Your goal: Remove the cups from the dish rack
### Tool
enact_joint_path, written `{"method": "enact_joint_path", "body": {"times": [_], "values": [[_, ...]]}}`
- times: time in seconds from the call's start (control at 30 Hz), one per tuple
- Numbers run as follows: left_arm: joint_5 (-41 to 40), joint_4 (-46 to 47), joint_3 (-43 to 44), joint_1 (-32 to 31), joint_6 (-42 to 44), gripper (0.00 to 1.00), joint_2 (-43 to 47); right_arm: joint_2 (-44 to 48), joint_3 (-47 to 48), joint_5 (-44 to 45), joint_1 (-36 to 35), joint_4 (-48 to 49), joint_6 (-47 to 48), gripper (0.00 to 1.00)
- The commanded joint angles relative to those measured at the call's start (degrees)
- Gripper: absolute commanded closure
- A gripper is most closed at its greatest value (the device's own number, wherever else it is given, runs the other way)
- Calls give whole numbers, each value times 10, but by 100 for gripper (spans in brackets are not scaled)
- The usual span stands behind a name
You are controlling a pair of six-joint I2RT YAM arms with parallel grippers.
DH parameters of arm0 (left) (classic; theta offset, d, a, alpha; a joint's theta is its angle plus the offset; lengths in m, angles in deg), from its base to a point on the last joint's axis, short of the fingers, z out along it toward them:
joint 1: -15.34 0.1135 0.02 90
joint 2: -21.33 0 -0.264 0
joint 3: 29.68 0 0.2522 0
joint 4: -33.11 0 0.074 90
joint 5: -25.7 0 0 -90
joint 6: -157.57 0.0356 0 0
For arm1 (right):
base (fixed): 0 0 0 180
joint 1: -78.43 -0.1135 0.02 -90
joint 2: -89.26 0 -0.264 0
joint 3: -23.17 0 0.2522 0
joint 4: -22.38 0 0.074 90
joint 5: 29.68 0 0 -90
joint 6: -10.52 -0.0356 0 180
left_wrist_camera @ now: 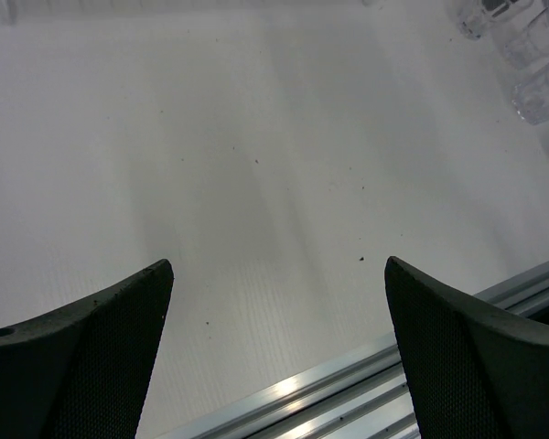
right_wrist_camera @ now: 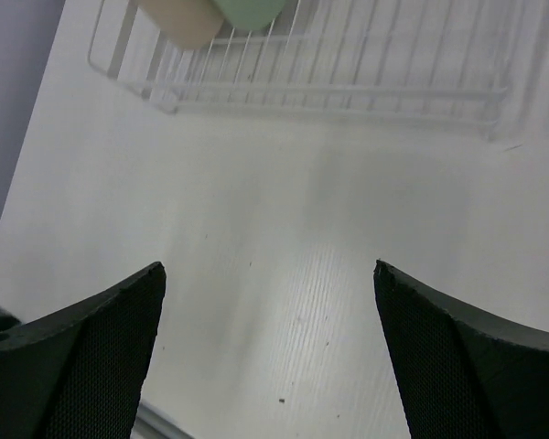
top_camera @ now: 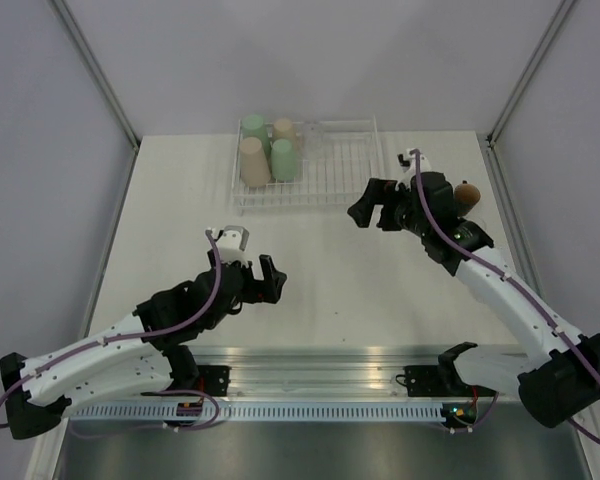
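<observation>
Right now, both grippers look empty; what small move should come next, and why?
Probably swing the right gripper left over the rack toward the near green tumbler: its jaws are open and empty, the brown cup sits on the table, and four tumblers stand in the rack.

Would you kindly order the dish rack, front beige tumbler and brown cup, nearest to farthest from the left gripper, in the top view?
From the left gripper:
1. Dish rack, straight beyond it.
2. Front beige tumbler, in the rack's left end.
3. Brown cup, far right, beside the right arm.
</observation>
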Motion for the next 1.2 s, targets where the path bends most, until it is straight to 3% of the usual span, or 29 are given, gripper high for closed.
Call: {"method": "enact_joint_path", "body": {"times": [0.0,0.2,0.33,0.43,0.57,0.67,0.77,0.87,0.9,0.97,1.03,1.07,1.17], "values": [[-29,7,51,-1,59,0,15,26,-51,-33,-44,13,10,2],[-33,-48,99,8,66,0,47,67,-110,-2,-133,7,-2,2],[-43,-143,138,42,42,0,75,85,-120,26,-181,-5,-9,2],[15,-148,145,69,54,0,105,89,-122,36,-197,-4,-14,2],[229,-67,89,72,48,0,103,86,-119,53,-219,-2,-19,2],[284,16,15,72,34,0,119,88,-114,75,-232,-16,-20,2],[292,29,7,88,53,0,90,101,-115,85,-240,-28,-19,2],[357,31,36,149,97,0,57,114,-111,94,-242,-45,-18,2],[378,32,42,202,105,0,52,119,-110,102,-243,-50,-18,2],[478,35,57,306,116,0,27,136,-113,109,-243,-57,-19,2],[584,56,58,363,106,0,8,152,-114,112,-244,-67,-19,2],[605,62,58,404,104,0,-6,156,-112,117,-244,-73,-20,2],[624,57,65,443,106,0,-15,181,-115,126,-246,-98,-22,2]]}}
